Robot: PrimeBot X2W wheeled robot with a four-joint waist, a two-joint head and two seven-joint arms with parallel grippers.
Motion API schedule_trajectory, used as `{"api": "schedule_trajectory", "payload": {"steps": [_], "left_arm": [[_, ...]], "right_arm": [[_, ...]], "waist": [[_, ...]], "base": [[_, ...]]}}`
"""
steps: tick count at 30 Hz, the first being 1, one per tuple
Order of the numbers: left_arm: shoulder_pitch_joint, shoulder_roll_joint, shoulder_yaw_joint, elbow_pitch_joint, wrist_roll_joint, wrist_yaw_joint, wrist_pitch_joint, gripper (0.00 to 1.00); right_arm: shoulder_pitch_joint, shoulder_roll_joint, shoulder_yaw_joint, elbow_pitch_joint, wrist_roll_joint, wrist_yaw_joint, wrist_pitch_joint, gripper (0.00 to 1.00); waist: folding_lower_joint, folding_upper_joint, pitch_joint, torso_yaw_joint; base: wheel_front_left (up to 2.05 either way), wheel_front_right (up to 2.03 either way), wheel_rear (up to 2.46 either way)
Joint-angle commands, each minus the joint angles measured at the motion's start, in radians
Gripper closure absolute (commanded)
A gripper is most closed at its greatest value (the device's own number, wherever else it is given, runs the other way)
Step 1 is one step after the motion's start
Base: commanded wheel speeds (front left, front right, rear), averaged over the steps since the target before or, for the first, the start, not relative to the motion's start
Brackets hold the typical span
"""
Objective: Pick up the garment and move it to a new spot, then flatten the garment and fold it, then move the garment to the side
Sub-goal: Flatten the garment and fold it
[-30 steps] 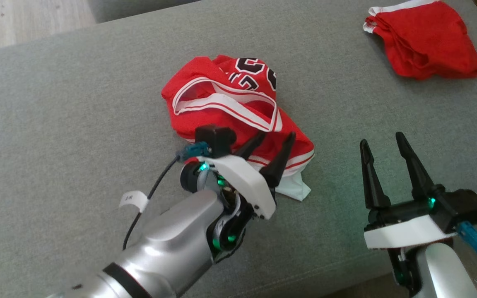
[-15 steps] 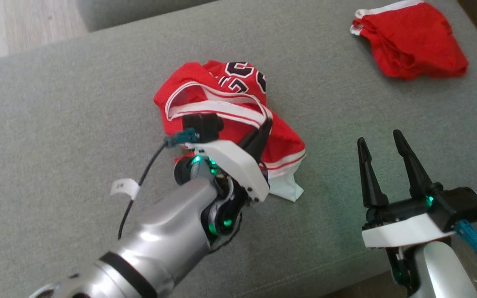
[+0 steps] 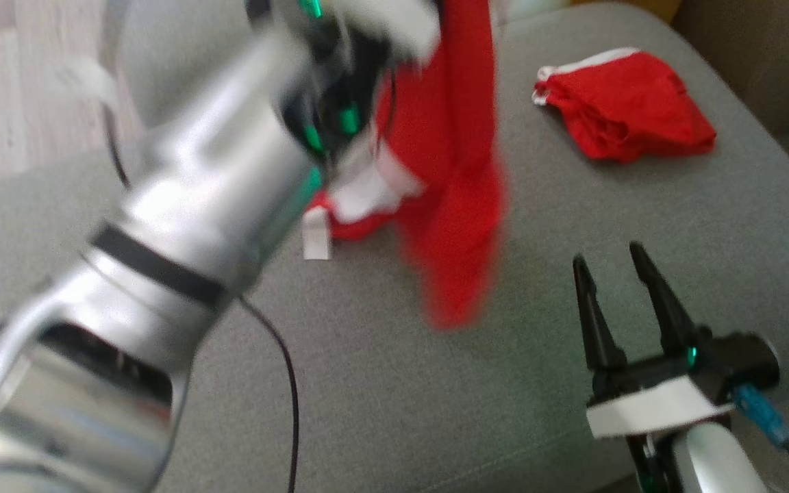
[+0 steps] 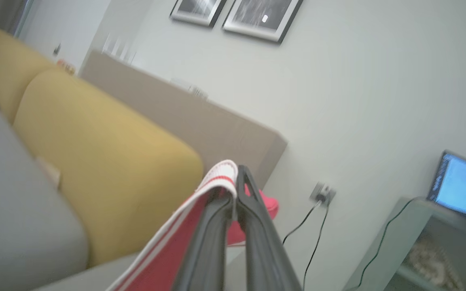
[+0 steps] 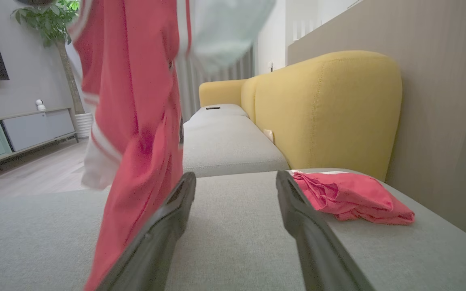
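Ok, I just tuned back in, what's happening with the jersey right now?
The left gripper is shut on the white-trimmed edge of the red garment and holds it up, so it hangs loose above the grey couch cushion. The right gripper is open and empty, low beside it. A second red garment lies bunched at the cushion's far right.

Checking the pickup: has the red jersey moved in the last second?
Yes. The red jersey has risen from the grey cushion, hanging from the shut left gripper; the other red garment still lies there.
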Motion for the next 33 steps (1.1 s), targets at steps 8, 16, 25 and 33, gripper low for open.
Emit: {"api": "schedule_trajectory", "payload": {"steps": [8,16,25,33], "left_arm": [[-0.093,0.014,0.221,-0.048,-0.050,-0.017,-0.012,1.00],[0.434,0.083,0.245,-0.068,-0.087,0.025,-0.012,1.00],[0.897,0.134,0.511,-0.155,0.085,0.018,-0.012,1.00],[0.919,0.191,0.559,-0.232,0.459,0.091,-0.012,0.00]], "right_arm": [[0.040,0.005,-0.027,-0.051,-0.010,-0.001,-0.011,0.00],[0.072,0.006,-0.059,-0.072,-0.018,-0.001,-0.011,0.00],[0.083,-0.001,-0.082,-0.078,-0.029,-0.001,-0.011,0.00],[0.060,-0.026,-0.070,-0.084,-0.026,-0.001,-0.011,0.00]], "waist": [[-0.0001,0.0000,-0.074,0.051],[-0.0001,0.0000,-0.066,0.146],[-0.0001,0.0000,-0.018,0.241],[-0.0001,0.0000,0.027,0.277]], "base": [[0.00,0.00,0.00],[0.00,0.00,0.00],[0.00,0.00,0.00],[0.00,0.00,0.00]]}}
